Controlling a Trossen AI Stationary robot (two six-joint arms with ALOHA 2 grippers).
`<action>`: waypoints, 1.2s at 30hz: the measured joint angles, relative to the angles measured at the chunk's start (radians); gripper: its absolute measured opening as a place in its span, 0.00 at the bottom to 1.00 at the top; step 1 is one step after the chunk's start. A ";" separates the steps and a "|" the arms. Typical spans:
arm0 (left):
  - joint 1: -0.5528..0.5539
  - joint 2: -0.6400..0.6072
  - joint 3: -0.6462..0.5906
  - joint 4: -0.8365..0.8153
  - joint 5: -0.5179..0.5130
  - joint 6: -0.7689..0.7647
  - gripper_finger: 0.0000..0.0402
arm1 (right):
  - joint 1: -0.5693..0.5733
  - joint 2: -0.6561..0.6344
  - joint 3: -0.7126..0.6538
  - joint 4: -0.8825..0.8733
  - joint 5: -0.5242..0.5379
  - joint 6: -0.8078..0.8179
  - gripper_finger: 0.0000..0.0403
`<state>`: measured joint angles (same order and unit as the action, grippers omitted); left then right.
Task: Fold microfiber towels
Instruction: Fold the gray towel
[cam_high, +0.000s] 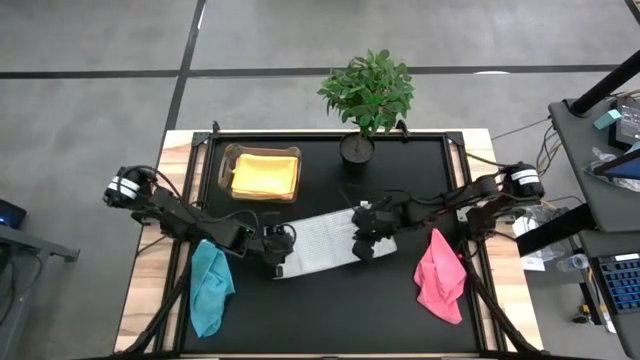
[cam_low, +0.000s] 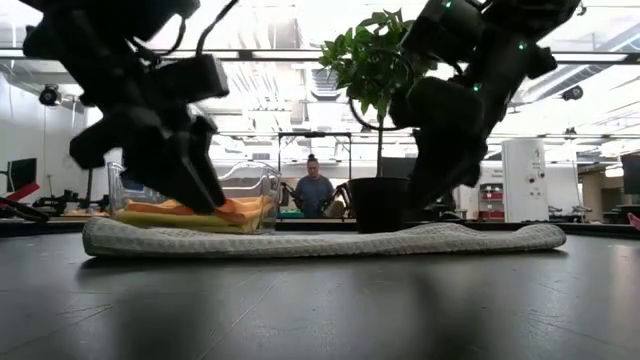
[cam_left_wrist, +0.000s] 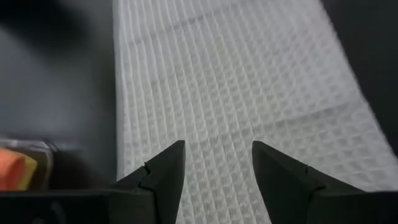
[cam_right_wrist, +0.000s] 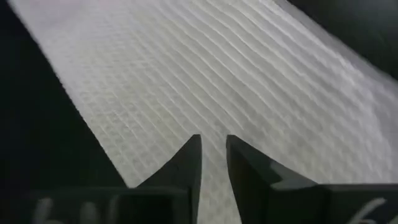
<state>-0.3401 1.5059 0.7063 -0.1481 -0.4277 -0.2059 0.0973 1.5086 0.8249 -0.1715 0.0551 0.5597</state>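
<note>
Even overhead light, backlit from table height
Bright ceiling strips (cam_low: 330, 60) glare behind the silhouetted arms in the low view; the dark worktop (cam_low: 320, 310) shows a soft sheen; both wrist views blur at their edges

We see a black-topped table (cam_high: 330, 310) with pale wooden edges. On it lie a white-grey towel (cam_high: 320, 242) at the middle, a teal towel (cam_high: 209, 286) at the left, a pink towel (cam_high: 439, 277) at the right, a clear box (cam_high: 262, 173) holding yellow cloth, and a potted plant (cam_high: 366, 95).
</note>
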 joint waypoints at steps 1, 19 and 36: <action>0.000 -0.011 0.000 0.001 0.000 0.004 0.43 | -0.002 -0.015 0.000 -0.026 -0.010 0.045 0.18; -0.003 -0.040 0.000 0.010 0.005 0.003 0.43 | -0.029 -0.168 -0.054 -0.466 -0.006 0.414 0.66; -0.003 -0.037 0.000 0.009 0.005 0.003 0.43 | -0.151 -0.168 -0.290 0.024 -0.052 0.394 0.74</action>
<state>-0.3435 1.4685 0.7061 -0.1387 -0.4231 -0.2028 -0.0541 1.3411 0.5348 -0.1479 0.0026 0.9538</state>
